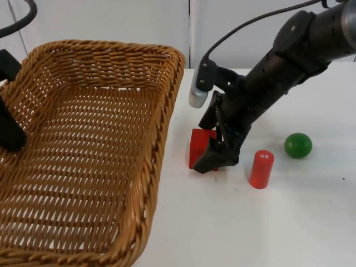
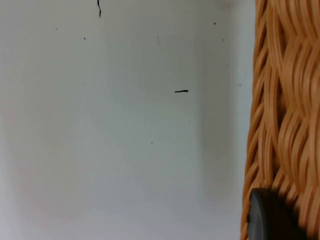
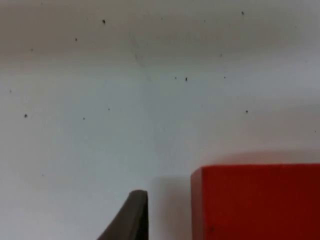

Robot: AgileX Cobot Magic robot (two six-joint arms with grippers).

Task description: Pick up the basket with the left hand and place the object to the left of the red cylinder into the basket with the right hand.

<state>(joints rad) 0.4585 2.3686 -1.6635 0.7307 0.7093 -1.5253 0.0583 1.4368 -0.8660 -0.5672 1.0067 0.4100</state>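
From the top view, the right gripper [image 1: 218, 157] is down at the table with its fingers standing around the red block [image 1: 199, 146], which lies to the left of the red cylinder [image 1: 261, 169]. The block sits directly under and slightly behind the fingertips, so any closing move would bear on it. The cylinder stands upright just beside the gripper on its right, and the green ball [image 1: 298, 145] lies farther right still. The right arm is plainly the nearer one to the block. The left gripper [image 1: 10, 130] is at the basket [image 1: 161, 139], on its left rim; the basket appears lifted, and nothing lies in it.

In the left wrist view, a black fingertip [image 2: 272, 220] presses against the woven rim of the basket [image 2: 282, 110], so that gripper looks clamped on it, with bare table top [image 2: 125, 125] beyond.

In the right wrist view, one dark fingertip [image 3: 131, 217] stands just beside the block's [image 3: 257, 202] flat side with a narrow gap between them. This is what the top view hides: the fingers are open and not yet touching, so the block still rests on the table [image 3: 150, 75], ungrasped. The block's long axis cannot be told.
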